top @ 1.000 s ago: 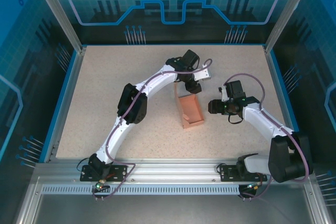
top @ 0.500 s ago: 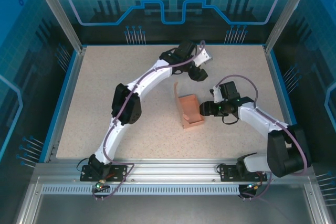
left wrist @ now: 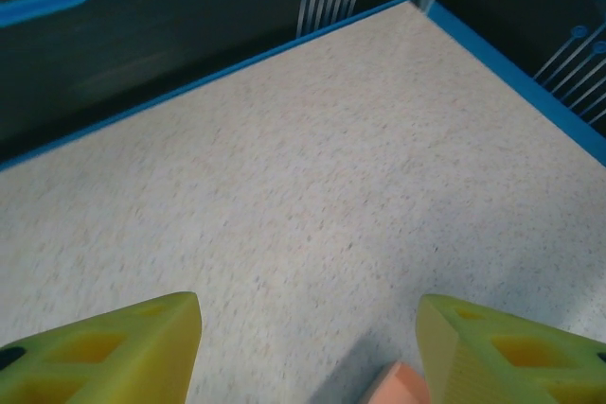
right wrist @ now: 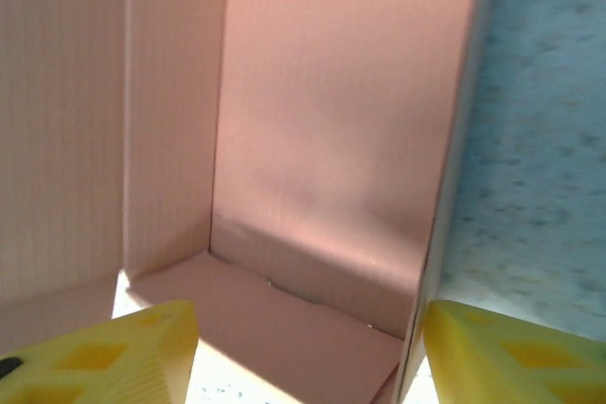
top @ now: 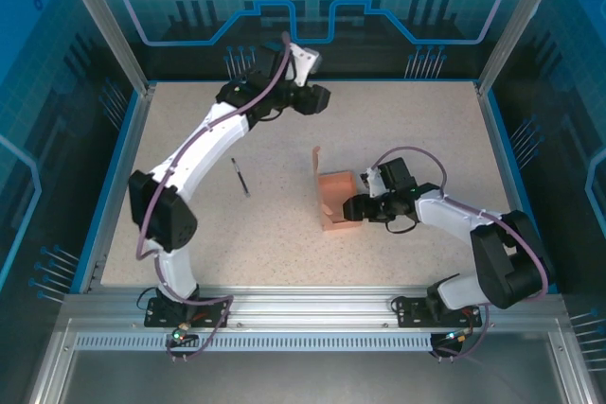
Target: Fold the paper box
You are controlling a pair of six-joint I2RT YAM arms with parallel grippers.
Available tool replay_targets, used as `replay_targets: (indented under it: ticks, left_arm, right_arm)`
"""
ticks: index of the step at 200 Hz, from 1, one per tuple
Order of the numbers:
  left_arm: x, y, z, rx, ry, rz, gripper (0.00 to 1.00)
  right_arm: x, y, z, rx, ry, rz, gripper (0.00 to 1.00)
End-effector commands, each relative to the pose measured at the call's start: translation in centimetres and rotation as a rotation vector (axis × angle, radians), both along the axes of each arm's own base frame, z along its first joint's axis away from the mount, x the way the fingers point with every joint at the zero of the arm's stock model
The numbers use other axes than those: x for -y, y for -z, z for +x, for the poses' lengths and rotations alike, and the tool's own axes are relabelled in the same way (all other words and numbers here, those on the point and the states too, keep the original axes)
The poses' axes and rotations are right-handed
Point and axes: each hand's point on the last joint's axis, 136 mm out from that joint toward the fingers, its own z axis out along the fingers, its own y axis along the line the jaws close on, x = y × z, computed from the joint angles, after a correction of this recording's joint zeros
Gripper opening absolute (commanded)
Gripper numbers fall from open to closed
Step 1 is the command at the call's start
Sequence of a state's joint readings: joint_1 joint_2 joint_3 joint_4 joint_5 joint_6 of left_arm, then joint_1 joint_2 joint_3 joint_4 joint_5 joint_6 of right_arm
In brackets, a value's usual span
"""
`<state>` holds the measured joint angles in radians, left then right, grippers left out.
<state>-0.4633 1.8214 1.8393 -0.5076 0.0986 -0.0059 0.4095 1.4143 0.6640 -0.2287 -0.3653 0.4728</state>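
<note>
Standing on speckled table point(top: 426, 120), ribbed salmon paper box point(top: 338, 194), right pincer point(right wrist: 310, 309) spread facing it, left pincer point(left wrist: 308, 302) spread.

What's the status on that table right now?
Left fingers open, far across the table. Right fingers open, facing into the paper box. Thin dark stick lies apart, left of box.

1. The left arm point(top: 196, 151) and right arm point(top: 456, 219) have white tubular links with bulky black joint housings.
2. Thin purple-grey cables point(top: 409, 149) loop along each.
3. The fingertips point(left wrist: 104, 352) are yellow wedges with recessed pockets.
4. The base mounts point(top: 178, 307) are black.
</note>
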Motion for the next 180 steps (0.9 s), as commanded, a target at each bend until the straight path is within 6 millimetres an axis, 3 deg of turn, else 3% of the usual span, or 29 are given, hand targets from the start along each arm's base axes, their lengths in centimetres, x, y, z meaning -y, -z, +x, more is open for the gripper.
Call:
replay_targets:
  ticks: [1, 51, 66, 84, 134, 180]
  left_arm:
    - [-3.8, -0.5, -0.7, 0.002, -0.159, -0.050, 0.63]
    - [-9.1, 2.2, -3.4, -0.050, -0.306, -0.092, 0.64]
    - [-10.1, 2.7, -4.1, -0.059, -0.332, -0.094, 0.64]
    - [-11.3, 3.2, -4.8, -0.065, -0.362, -0.101, 0.65]
    - [-13.9, 4.8, -6.4, -0.095, -0.424, -0.137, 0.65]
    - [-14.8, 5.4, -7.7, -0.099, -0.440, -0.141, 0.65]
  right_arm:
    - [-2.2, 0.0, -0.7, -0.015, -0.016, 0.058, 0.65]
    - [-5.6, -0.4, -1.6, 0.009, -0.104, 0.059, 0.66]
    - [-5.6, -0.6, -1.6, 0.032, -0.128, 0.041, 0.67]
    - [-4.2, -1.2, -1.1, 0.092, -0.144, -0.054, 0.67]
    - [0.5, -4.2, 4.0, 0.324, -0.159, -0.291, 0.64]
    - [1.2, -4.6, 8.8, 0.458, -0.292, -0.387, 0.55]
